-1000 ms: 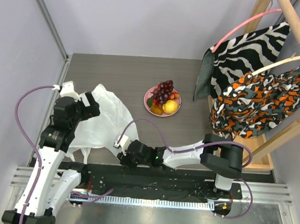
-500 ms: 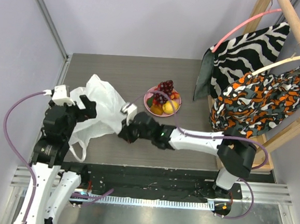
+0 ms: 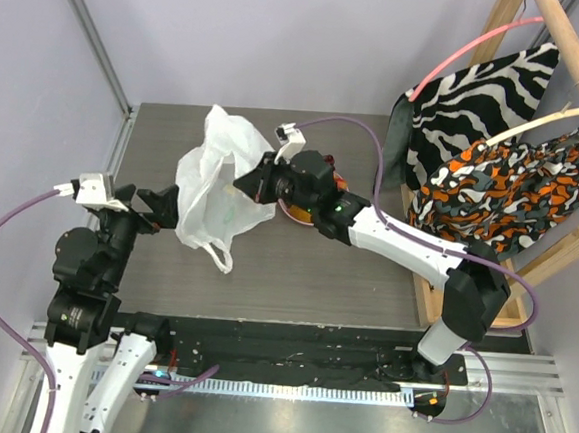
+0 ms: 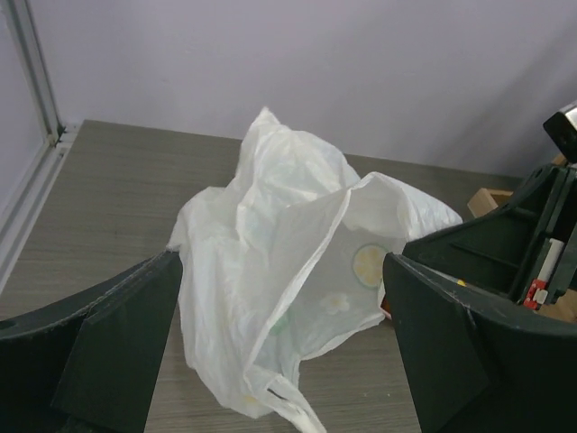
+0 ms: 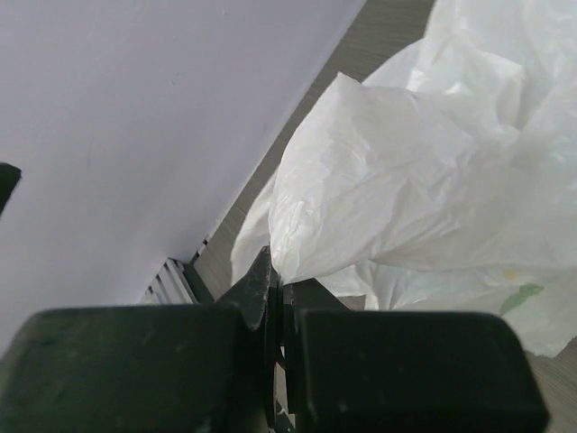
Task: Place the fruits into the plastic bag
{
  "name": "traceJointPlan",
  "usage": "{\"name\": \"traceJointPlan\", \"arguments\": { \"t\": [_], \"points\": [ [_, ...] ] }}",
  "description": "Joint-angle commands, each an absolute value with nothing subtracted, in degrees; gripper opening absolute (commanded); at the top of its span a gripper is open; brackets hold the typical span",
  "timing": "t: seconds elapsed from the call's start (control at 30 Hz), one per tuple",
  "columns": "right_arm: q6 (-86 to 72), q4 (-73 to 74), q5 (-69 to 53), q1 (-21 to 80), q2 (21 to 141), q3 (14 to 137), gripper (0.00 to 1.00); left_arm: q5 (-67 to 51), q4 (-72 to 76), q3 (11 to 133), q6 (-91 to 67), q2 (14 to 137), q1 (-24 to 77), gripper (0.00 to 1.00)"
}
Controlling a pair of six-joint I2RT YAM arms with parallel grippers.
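Above the table (image 3: 296, 267), your right gripper (image 3: 250, 178) pinches the plastic bag (image 3: 212, 185) while your left gripper (image 3: 148, 208) gapes beside it, seemingly clear.

- Soft, even light; faint shadows on the tabletop (image 3: 305, 268).
- The plastic bag (image 5: 424, 171) nearly washes out in the right wrist view.
- The right hand (image 5: 276, 280) blurs up close.

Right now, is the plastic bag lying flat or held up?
Held up: the right hand pinches an edge of the plastic bag, which stands tall and bunched.
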State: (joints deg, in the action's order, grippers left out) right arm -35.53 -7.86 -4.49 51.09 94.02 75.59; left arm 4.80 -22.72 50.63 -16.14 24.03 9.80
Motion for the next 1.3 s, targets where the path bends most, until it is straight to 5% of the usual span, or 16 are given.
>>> {"name": "traceJointPlan", "arguments": {
  "t": [0.0, 0.17, 0.67, 1.27],
  "points": [
    [-39.81, -9.49, -0.88, 50.19, 94.92, 79.98, 0.01, 1.52, -21.97, 50.54, -18.18, 24.35, 10.11, 1.00],
    [-40.43, -10.81, 1.65, 49.92, 96.24, 83.49, 0.01, -5.19, -21.79, 46.95, -25.30, 24.69, 10.11, 1.00],
    [-42.27, -13.09, 0.88, 46.94, 97.82, 85.25, 0.01, 6.07, -23.21, 40.97, -36.29, 34.10, 9.67, 1.00],
    [-44.47, -16.17, -5.71, 45.35, 98.17, 83.41, 0.01, 8.42, 7.72, 17.32, -44.13, 39.54, 9.67, 1.00]
  ]
}}
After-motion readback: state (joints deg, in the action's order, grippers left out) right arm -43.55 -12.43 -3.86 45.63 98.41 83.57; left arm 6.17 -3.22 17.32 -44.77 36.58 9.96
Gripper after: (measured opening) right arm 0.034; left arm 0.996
